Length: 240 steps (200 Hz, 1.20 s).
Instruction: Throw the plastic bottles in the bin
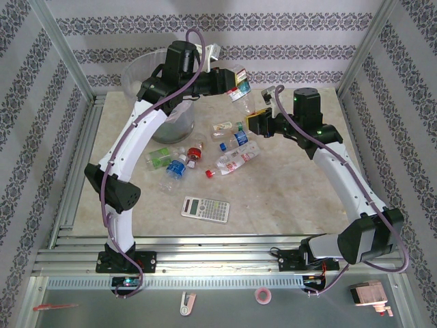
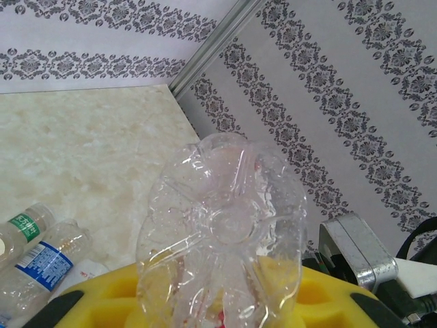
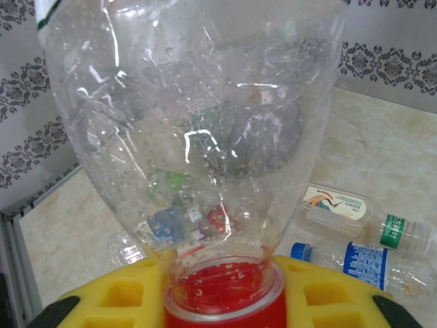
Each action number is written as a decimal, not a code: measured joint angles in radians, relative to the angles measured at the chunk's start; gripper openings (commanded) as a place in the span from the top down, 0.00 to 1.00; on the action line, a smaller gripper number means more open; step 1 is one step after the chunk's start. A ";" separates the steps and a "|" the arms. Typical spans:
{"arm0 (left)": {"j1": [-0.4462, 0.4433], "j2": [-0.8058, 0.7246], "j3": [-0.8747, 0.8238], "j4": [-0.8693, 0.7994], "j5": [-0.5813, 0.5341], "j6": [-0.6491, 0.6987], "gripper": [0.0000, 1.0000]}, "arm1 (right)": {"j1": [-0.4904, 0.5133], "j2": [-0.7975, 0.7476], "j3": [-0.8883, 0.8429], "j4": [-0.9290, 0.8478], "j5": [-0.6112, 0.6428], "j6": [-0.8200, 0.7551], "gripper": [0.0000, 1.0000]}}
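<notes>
My left fingers (image 1: 235,82) are closed on a crumpled clear bottle (image 2: 218,232): thin creased plastic, petal-shaped base facing the wrist camera. It is held up at the back of the worktop (image 1: 293,198), just beside the bin's right rim; can't tell if it is over the opening.

The bin (image 1: 138,74) is round, grey and translucent. It sits in the back-left corner, close to the aluminium post (image 1: 63,51), with my left arm across its front.

My right fingers (image 1: 257,124) are clamped on the cap end of the same clear bottle (image 3: 198,137). Its red cap (image 3: 222,304) sits between the yellow pads (image 3: 116,297), and there are droplets on the bottle wall. It hangs between my left and right fingers.

The loose bottles (image 1: 205,154) lie heaped between the bin and my right fingers: clear, labelled, with blue, red and green caps. The calculator (image 1: 205,208) is grey and flat, nearer my bases and apart from the heap.

The worktop is pale, smooth and marble-look, with a bare stretch from the heap to the right edge. A patterned wall (image 1: 307,27) stands right behind the back edge.
</notes>
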 measured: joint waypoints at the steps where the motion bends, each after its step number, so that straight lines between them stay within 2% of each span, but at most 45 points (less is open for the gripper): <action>1: 0.000 0.000 0.000 0.000 0.000 0.000 0.74 | 0.000 0.000 0.000 0.000 0.000 0.000 0.74; 12: 0.000 0.000 0.002 -0.005 -0.003 0.003 0.76 | 0.000 -0.001 0.000 0.000 -0.002 0.000 0.67; 48: 0.000 0.000 0.003 -0.024 -0.043 0.022 0.77 | 0.001 -0.011 -0.002 0.000 -0.004 -0.011 0.27; 78: 0.001 0.000 0.041 -0.083 -0.114 0.066 0.78 | 0.005 -0.028 -0.002 0.003 0.017 -0.005 0.09; 105: 0.009 -0.007 0.124 -0.151 -0.203 0.121 0.78 | 0.004 -0.050 -0.005 0.005 0.053 -0.008 0.04; 134: 0.045 -0.039 0.230 -0.223 -0.323 0.192 0.78 | 0.003 -0.066 -0.010 0.008 0.091 -0.008 0.03; 177: 0.114 -0.193 0.285 -0.228 -0.572 0.362 0.78 | -0.010 -0.067 -0.022 0.007 0.132 -0.008 0.03; 213: 0.114 -0.337 0.227 -0.089 -0.705 0.545 0.80 | -0.016 -0.067 -0.026 0.007 0.145 -0.008 0.02; 240: 0.114 -0.486 -0.026 0.164 -0.732 0.662 0.79 | -0.016 -0.067 -0.026 0.007 0.145 -0.008 0.02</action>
